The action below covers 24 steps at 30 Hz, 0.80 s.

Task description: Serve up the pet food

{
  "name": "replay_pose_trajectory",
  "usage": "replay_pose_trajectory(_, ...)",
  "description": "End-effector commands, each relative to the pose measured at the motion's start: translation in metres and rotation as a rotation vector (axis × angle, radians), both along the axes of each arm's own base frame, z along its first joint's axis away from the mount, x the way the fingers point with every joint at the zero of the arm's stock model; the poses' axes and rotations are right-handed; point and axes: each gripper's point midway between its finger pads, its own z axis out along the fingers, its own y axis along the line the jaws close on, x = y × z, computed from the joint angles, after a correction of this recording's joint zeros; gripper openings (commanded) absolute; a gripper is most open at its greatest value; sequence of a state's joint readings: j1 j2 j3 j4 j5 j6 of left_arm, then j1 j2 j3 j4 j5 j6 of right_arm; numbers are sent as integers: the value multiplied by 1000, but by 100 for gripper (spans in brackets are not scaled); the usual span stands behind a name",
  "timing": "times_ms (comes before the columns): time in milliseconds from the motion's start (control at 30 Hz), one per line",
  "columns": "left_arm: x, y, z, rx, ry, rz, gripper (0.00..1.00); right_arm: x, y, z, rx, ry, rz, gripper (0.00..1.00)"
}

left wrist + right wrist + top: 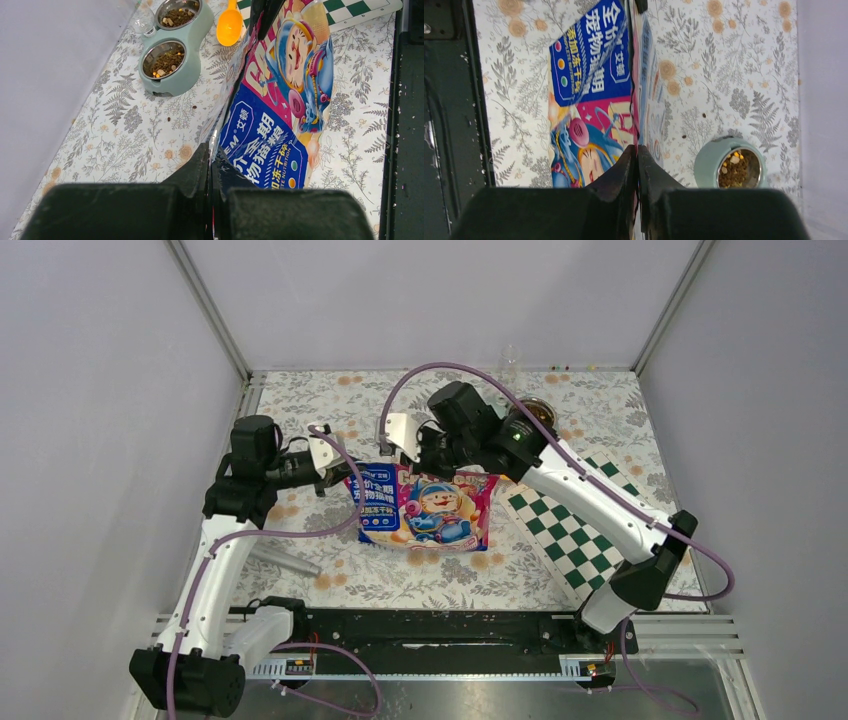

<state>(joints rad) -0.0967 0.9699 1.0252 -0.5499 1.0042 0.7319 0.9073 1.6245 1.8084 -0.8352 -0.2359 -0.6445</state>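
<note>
The glossy blue, white and magenta bag [425,508] stands on the floral cloth between my two arms. My left gripper [210,150] is shut on the bag's [280,115] top edge at its left end. My right gripper [637,149] is shut on the same edge of the bag [589,85] near its middle. Pet food [163,61] fills both steel cups of a pale green double bowl [187,75]; one cup of pet food [738,168] shows in the right wrist view. An orange scoop [229,25] lies beside the bowl.
A green-and-white checkered mat [570,530] lies to the right of the bag. A clear cup [509,358] stands at the back wall. A grey cylinder [285,560] lies at the front left. A black rail [430,630] runs along the near edge. A few loose pellets lie on the cloth.
</note>
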Motion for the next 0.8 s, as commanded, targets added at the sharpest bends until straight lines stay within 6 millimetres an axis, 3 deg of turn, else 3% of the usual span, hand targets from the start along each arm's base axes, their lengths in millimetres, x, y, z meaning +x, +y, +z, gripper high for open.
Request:
replay_pose_trajectory(0, 34, 45, 8, 78, -86, 230, 0, 1, -134, -17, -363, -28, -237, 9)
replay_pose_trajectory(300, 35, 44, 9, 77, -76, 214, 0, 6, -183, -26, -442, -108, -269, 5)
replay_pose_trajectory(767, 37, 51, 3, 85, -59, 238, 0, 3, -227, -27, -456, -221, -321, 2)
